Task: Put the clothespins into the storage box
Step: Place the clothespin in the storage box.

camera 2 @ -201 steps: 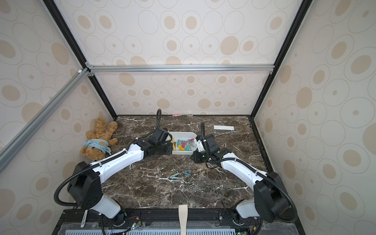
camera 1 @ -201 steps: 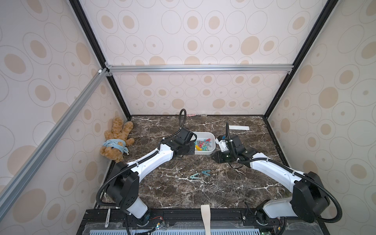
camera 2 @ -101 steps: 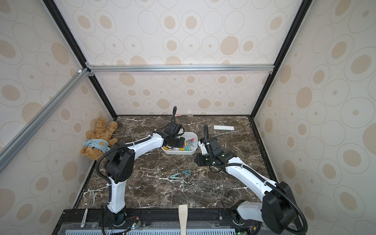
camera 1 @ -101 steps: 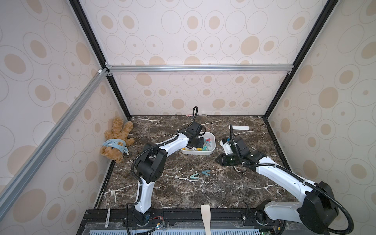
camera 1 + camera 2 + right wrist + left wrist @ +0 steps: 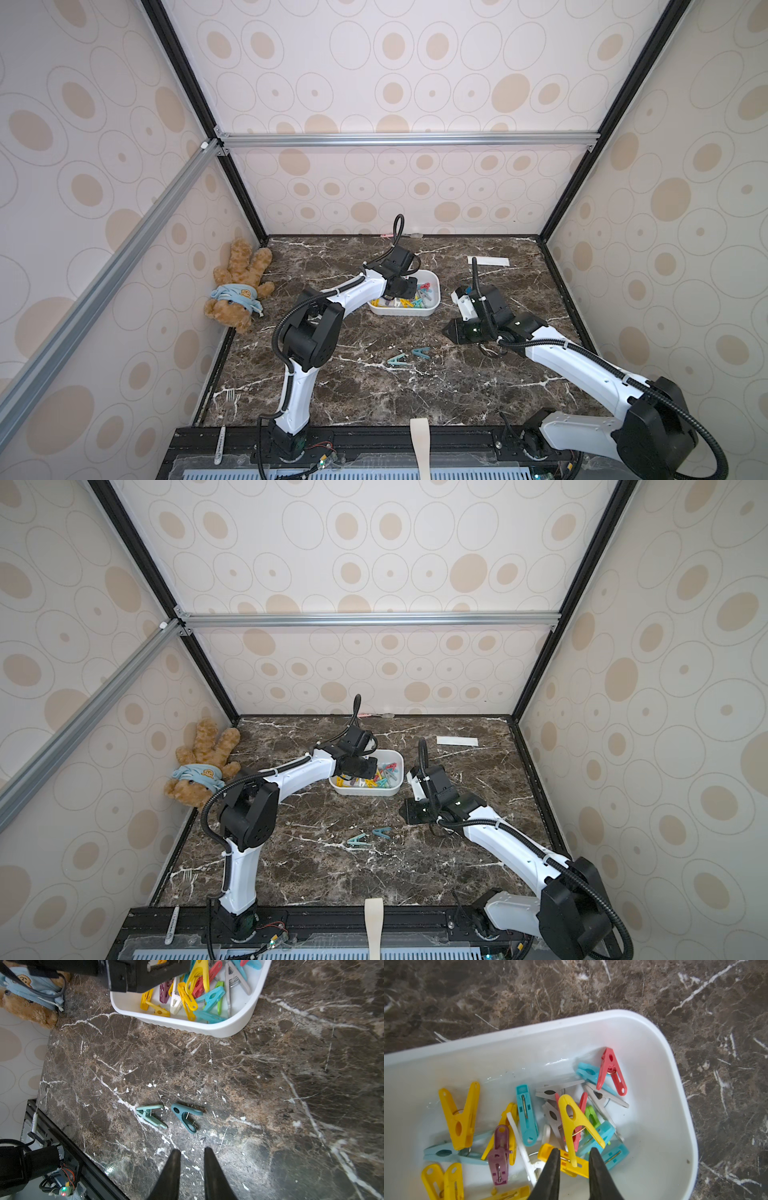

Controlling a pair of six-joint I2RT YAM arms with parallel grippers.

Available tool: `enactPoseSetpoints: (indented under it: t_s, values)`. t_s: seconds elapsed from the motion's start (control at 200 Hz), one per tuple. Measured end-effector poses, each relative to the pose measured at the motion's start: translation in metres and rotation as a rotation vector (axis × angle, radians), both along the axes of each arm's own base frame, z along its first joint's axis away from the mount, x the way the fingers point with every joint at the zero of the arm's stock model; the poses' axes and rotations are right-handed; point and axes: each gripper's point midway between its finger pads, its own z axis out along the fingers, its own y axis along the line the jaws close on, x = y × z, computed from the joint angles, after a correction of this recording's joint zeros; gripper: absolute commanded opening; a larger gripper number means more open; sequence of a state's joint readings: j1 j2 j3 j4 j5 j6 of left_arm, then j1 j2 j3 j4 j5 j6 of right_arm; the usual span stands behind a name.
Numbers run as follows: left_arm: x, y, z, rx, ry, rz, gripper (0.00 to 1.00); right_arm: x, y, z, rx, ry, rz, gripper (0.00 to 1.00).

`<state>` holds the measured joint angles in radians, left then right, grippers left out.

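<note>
Top views, table (image 5: pixel 374 399): dark marble surface inside a walled cell.
Top views, storage box (image 5: pixel 403 312): white tub standing on the table toward the far middle, seen in both top views. Mixed-colour clothespins (image 5: pixel 419 297) lie inside it.
Top views, loose pair: a pale green clothespin (image 5: pixel 397 360) and a teal clothespin (image 5: pixel 421 353) lie side by side on the table, nearer the robot base and well apart from the box.
Top views, left gripper (image 5: pixel 354 776): positioned over the box interior and pointing down. The wrist hides the finger gap.
Top views, right gripper (image 5: pixel 446 330): positioned over bare table beside the box. The finger gap is too small to read.
Top views, other items: teddy bear (image 5: pixel 237 286) against the left wall; white paper strip (image 5: pixel 488 261) at the far right.
Left wrist, left gripper (image 5: pixel 574 1152): fingers parted, nothing clamped. One leg of a yellow clothespin (image 5: pixel 578 1124) ends in the gap, clear of both fingers.
Left wrist, storage box (image 5: pixel 670 1059): holds yellow, teal, white, red, green and purple pegs in a loose pile.
Right wrist, right gripper (image 5: pixel 192 1152): fingers parted and empty, above bare marble.
Right wrist, loose pair: pale green clothespin (image 5: pixel 150 1114) and teal clothespin (image 5: pixel 186 1114) lie just ahead of the fingertips, untouched.
Right wrist, storage box (image 5: pixel 207 1028): beyond the pair, with pegs inside.
</note>
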<state>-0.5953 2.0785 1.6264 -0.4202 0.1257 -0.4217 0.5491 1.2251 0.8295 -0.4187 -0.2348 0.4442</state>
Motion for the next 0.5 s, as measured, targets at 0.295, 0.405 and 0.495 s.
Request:
enactPoseSetpoints:
  t_s: [0.295, 0.405, 0.495]
  values:
    - [-0.001, 0.004, 0.025, -0.015, -0.049, 0.007, 0.35, 0.0, 0.0, 0.005, 0.007, -0.014, 0.003, 0.24]
    - [-0.009, 0.01, 0.047, -0.042, -0.086, 0.009, 0.38, 0.0, 0.0, 0.004, 0.006, -0.014, 0.003, 0.24]
    - [-0.019, 0.016, 0.065, -0.064, -0.117, 0.01, 0.4, 0.001, 0.001, 0.002, 0.004, -0.01, 0.003, 0.24]
